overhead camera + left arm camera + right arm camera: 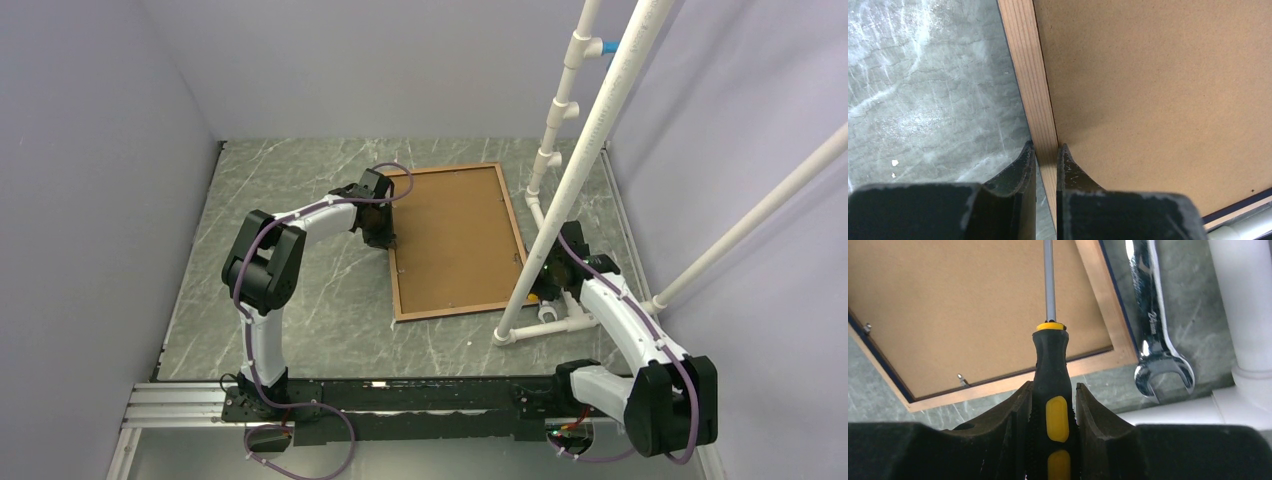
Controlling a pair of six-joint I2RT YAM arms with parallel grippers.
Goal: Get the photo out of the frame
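The frame [465,311] lies face down on the grey marble table, its light wood back rails up and its navy edge [878,365] just showing. Inside it sits the photo [455,240], brown back up, its printed side hidden. My left gripper [1046,145] is shut on the frame's left rail [1028,65], one finger outside on the table side, the other on the photo's back [1148,90]. My right gripper [1053,385] is shut on a black-and-yellow screwdriver [1050,355], whose shaft reaches over the frame's near right corner.
A chrome wrench [1153,320] lies on the table right of the frame. White PVC pipes [580,170] rise at the right and partly hide my right gripper [557,272] in the top view. Small metal tabs [962,378] stick up along the frame's inner edge. Grey walls enclose the table.
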